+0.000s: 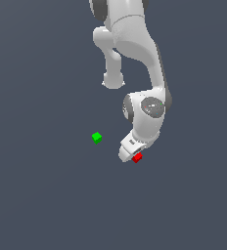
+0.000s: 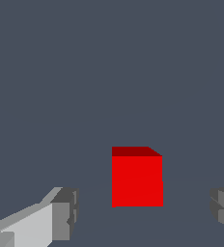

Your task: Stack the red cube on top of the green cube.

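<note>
While the gripper (image 2: 143, 212) holds its jaws spread wide, the red cube (image 2: 136, 178) sits between them — untouched — well apart from the green cube (image 1: 97, 137).

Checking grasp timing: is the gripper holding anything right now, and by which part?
Nothing is held. The gripper is open, its fingers apart on either side of the red cube without touching it.

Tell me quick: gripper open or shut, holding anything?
Gripper: open, holding nothing; the red cube sits between its fingers, gaps on both sides.
</note>
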### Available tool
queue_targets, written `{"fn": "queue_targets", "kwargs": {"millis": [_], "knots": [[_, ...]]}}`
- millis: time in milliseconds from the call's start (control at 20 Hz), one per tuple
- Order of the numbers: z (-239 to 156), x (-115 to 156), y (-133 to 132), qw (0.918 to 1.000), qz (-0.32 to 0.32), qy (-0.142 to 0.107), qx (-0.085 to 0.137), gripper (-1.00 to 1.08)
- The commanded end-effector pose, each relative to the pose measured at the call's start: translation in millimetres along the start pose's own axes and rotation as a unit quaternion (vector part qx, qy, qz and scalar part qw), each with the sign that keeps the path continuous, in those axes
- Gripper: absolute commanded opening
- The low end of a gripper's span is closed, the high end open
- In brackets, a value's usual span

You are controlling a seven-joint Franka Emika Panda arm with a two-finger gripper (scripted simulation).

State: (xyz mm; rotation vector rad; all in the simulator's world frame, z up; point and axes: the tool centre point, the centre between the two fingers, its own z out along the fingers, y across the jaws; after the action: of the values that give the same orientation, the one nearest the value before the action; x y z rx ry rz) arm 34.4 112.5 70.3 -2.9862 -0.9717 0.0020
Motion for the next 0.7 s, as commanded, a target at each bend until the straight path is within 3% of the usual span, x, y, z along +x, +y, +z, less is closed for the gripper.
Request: {"fn": "queue_targets", "kwargs": {"millis": [0, 650], "knots": [[1, 0, 0, 1.0, 0.0, 0.0, 0.0, 1.0], [50, 0, 0, 1.0, -0.003, 0.0, -0.001, 1.0]]}}
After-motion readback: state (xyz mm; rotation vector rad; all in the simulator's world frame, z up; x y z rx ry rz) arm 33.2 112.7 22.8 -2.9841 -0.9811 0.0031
